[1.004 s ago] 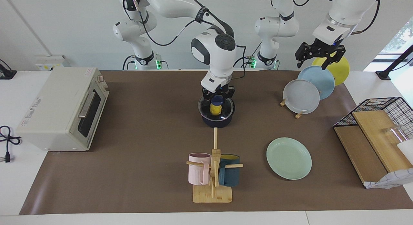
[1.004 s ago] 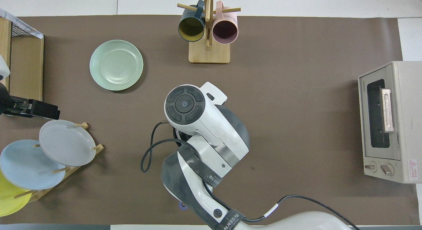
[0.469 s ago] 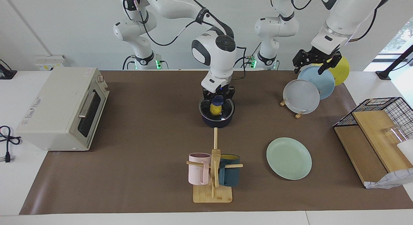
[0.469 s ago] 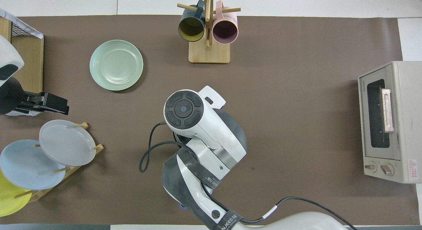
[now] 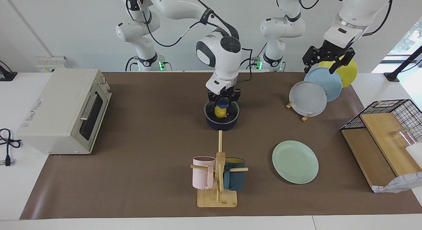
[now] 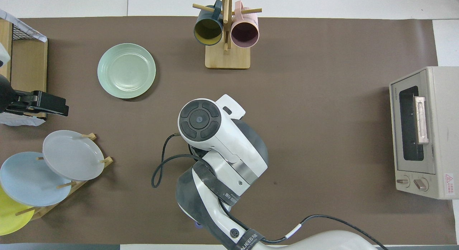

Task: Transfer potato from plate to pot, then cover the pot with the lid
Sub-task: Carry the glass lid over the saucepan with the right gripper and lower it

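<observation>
Two grippers show, and only one is at the pot. The right gripper (image 5: pixel 223 98) is directly over the dark navy pot (image 5: pixel 221 123), its fingers closed on the blue knob of the glass lid (image 5: pixel 230 112), which sits across the pot's mouth. Whether the lid's rim rests fully on the pot cannot be told. Under the gripper, seen through the glass, the yellow potato (image 5: pixel 220 111) lies inside the pot. In the overhead view the right arm's wrist hides the pot, lid and potato.

The mint-green plate (image 5: pixel 295 161) lies bare on the brown mat (image 5: pixel 148 141), well away from the right gripper, toward the left arm's end of the table and farther from the robots than the pot. The wooden mug stand (image 5: pixel 217 187) with a pink mug (image 5: pixel 202 172) and a dark teal mug (image 5: pixel 234 178) stands farther from the robots than the pot, in line with the right gripper.

The left gripper (image 5: pixel 328 62) hangs in the air with its fingers spread and holding nothing, over the rack of upright plates (image 5: pixel 308 98). The toaster oven (image 5: pixel 62 109) sits at the right arm's end of the table.
</observation>
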Action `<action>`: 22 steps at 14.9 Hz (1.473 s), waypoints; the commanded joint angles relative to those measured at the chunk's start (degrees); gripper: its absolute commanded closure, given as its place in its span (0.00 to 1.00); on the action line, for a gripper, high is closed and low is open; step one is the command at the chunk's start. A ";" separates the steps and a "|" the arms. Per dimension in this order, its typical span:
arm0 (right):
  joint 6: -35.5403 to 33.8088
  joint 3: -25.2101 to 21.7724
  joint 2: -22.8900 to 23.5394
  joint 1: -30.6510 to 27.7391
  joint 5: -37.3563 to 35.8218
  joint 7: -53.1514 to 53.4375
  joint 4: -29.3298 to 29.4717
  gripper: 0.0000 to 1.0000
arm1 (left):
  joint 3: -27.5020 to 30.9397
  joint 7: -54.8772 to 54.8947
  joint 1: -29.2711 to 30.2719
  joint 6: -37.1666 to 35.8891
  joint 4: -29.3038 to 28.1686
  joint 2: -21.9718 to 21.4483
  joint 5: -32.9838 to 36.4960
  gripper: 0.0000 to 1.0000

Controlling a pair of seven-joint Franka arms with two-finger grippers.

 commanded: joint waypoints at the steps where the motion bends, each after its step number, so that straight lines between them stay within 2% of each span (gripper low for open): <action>1: 0.91 0.14 -1.73 -0.05 0.52 1.80 -2.39 1.00 | -2.00 -0.01 2.32 -1.05 -0.45 0.45 0.20 0.00; 7: 1.61 0.14 -1.73 -0.05 1.23 2.42 -2.47 1.00 | -1.92 -0.80 2.15 -0.52 -1.16 -0.78 0.03 0.00; 12: 2.40 0.22 -1.81 -0.05 1.40 2.95 -3.18 1.00 | -1.92 -0.97 2.15 3.07 -4.40 -2.18 -0.41 0.00; 22: 2.58 0.22 -1.73 -0.23 3.86 2.51 -3.09 1.00 | -1.92 -0.89 2.07 2.99 -4.50 -1.66 -0.41 0.00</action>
